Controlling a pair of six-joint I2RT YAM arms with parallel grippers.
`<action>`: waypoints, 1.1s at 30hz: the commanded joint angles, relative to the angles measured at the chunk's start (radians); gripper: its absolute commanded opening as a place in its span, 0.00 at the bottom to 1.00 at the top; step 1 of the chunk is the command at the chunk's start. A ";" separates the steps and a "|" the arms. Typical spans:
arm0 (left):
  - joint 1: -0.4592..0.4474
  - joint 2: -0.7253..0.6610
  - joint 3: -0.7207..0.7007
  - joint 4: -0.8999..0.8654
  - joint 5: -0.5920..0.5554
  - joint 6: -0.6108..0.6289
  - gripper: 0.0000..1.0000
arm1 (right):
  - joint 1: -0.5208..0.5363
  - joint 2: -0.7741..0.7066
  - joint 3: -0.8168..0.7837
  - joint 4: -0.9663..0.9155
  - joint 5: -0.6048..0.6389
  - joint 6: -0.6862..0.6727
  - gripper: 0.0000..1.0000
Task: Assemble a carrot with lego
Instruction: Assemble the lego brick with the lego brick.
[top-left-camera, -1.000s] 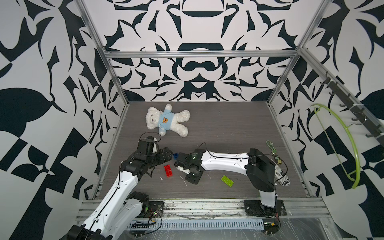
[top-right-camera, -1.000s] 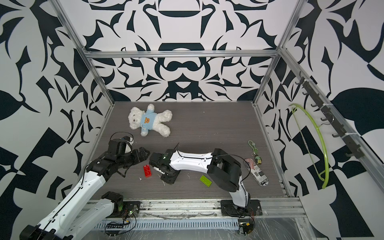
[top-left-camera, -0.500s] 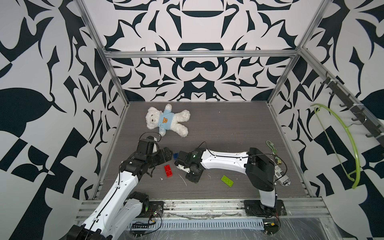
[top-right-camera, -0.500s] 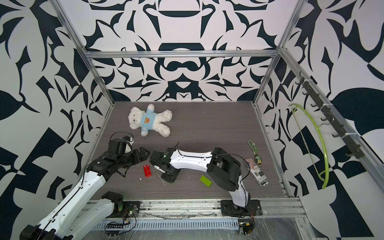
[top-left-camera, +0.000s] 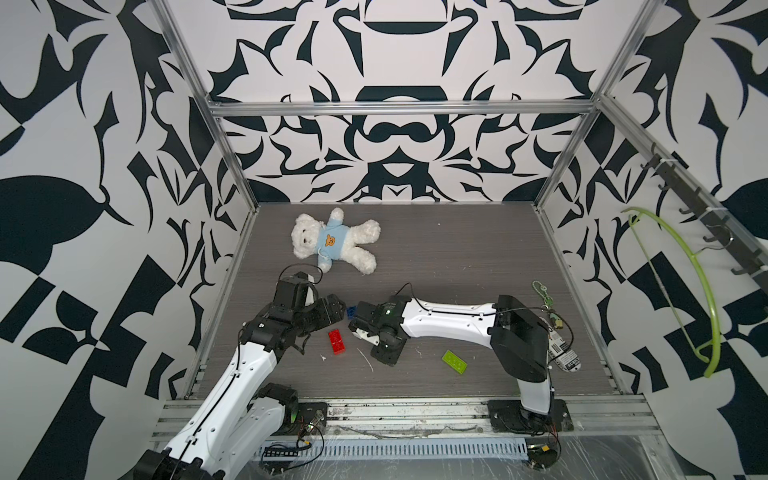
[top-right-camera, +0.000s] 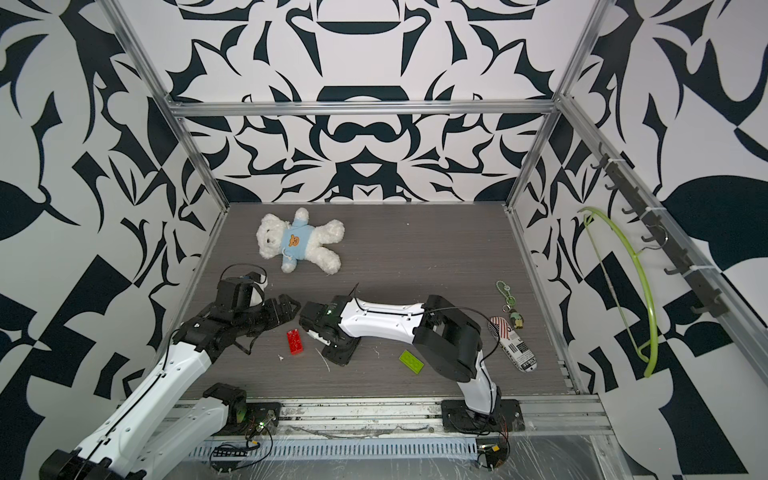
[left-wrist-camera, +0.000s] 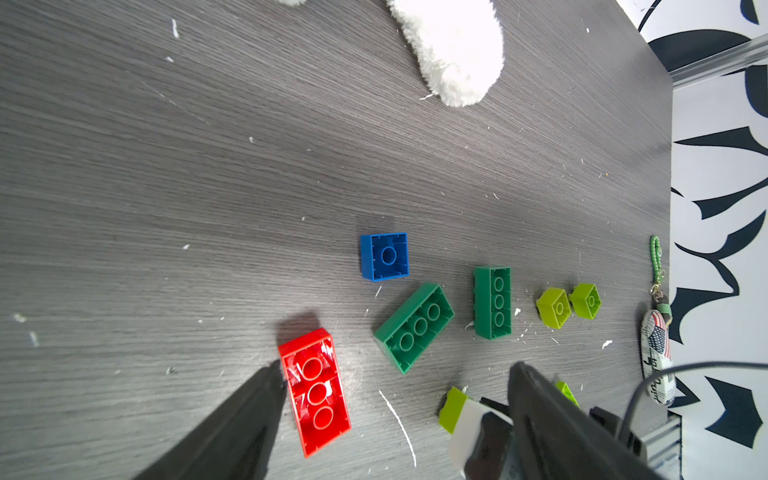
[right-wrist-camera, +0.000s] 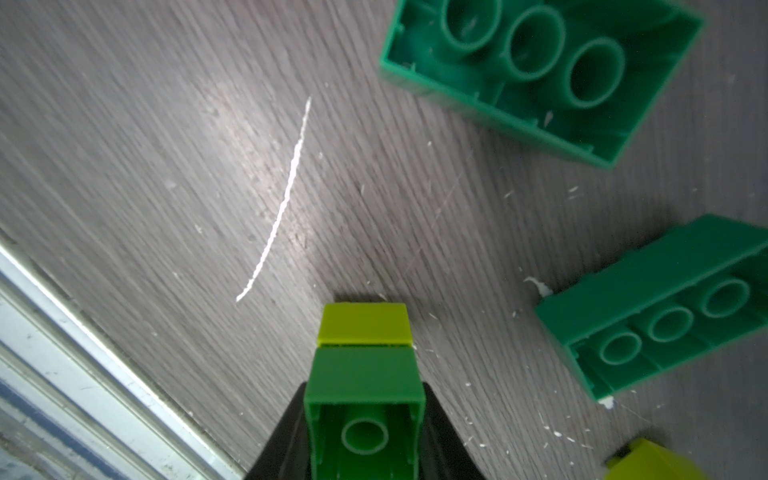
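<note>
My right gripper is shut on a short stack: a dark green square brick with a lime brick joined to its far end, held low over the table. My left gripper stands open well above the table, and a red oblong brick lies upside down on the table well below its fingers. Loose lego lies beyond it: a blue square, two dark green oblongs and two small lime bricks. In both top views the red brick lies between the two grippers.
A lime oblong brick lies near the right arm's elbow. A white teddy bear lies at the back left. A beaded keychain and a striped trinket lie by the right wall. A white thread lies beside the red brick.
</note>
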 joint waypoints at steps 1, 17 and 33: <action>0.004 0.000 -0.010 0.007 0.012 0.007 0.92 | -0.001 -0.011 0.008 -0.020 -0.010 0.024 0.25; 0.004 0.013 -0.011 0.015 0.018 0.008 0.92 | 0.014 -0.014 0.017 -0.025 0.023 0.103 0.26; 0.004 0.019 -0.012 0.018 0.024 0.008 0.91 | 0.017 -0.034 0.011 0.019 0.024 0.149 0.30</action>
